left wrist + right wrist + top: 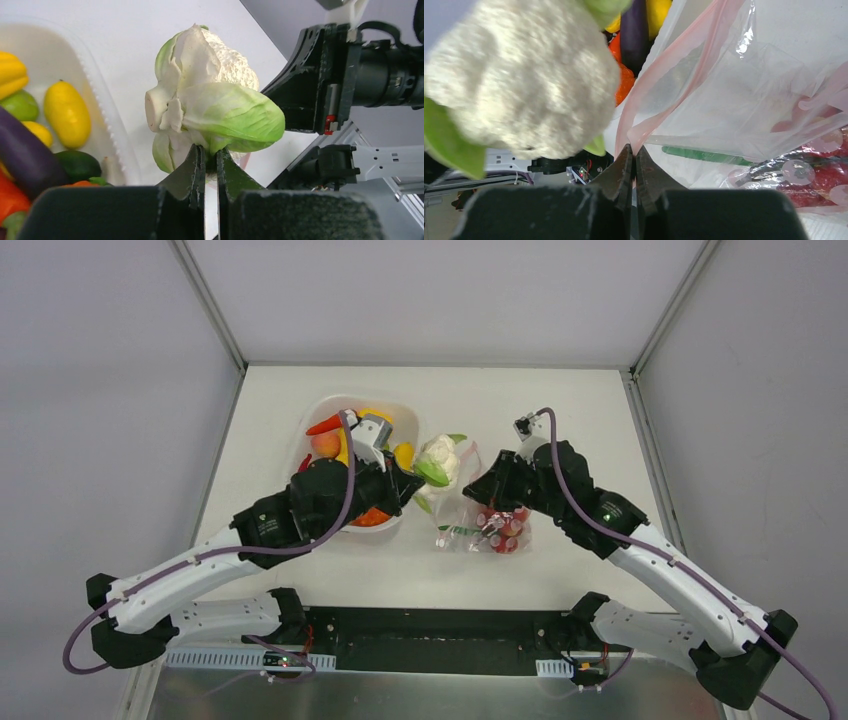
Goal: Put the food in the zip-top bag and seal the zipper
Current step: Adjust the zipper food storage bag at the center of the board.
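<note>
Cauliflower [210, 100] hangs at the mouth of the zip-top bag [487, 530] lying mid-table toward the near edge, left jaws pinching its green leaf, right jaws pinching the pink zipper [674, 65] up, presumably holding the mouth open for the drop.

The left arm [190, 575] and right arm [690, 575] have white link shells between bulky black joint housings, rising from black bases [290, 612] at the desk's [560, 410] near edge. A purple cable [347, 495] loops along each, and a small green light [262, 523] glows on the right arm's forward housing. The left tool [210, 155] and right tool [634, 152] have dark tapered fingers [192, 170] on grainy black mounts. A red tab [328, 125] marks the right tool's side.
</note>
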`<action>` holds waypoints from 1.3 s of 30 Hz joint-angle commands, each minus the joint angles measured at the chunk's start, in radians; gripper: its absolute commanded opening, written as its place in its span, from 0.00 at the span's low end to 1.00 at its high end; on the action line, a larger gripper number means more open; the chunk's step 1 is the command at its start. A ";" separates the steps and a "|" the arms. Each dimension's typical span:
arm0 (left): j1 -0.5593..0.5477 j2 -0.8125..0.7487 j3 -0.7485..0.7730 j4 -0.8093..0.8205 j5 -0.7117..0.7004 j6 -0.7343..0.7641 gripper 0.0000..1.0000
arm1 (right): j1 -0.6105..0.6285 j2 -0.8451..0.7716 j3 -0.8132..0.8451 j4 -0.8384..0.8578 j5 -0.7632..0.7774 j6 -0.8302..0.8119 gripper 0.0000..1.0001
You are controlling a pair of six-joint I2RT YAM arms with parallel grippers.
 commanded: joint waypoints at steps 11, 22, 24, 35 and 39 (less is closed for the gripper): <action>0.071 -0.049 -0.329 0.591 0.117 -0.320 0.00 | 0.002 -0.065 -0.009 0.046 0.053 0.019 0.04; 0.071 0.002 -0.257 0.299 0.107 -0.176 0.00 | 0.001 -0.064 0.008 0.049 0.070 0.022 0.05; 0.069 0.017 -0.233 0.247 0.108 -0.134 0.00 | 0.002 -0.066 0.008 0.056 0.083 0.034 0.05; 0.053 0.011 -0.235 0.228 0.189 0.092 0.00 | 0.002 -0.077 0.012 0.079 0.170 0.052 0.05; 0.043 0.064 -0.162 0.138 0.204 0.146 0.00 | 0.002 -0.065 0.020 0.135 0.007 0.003 0.05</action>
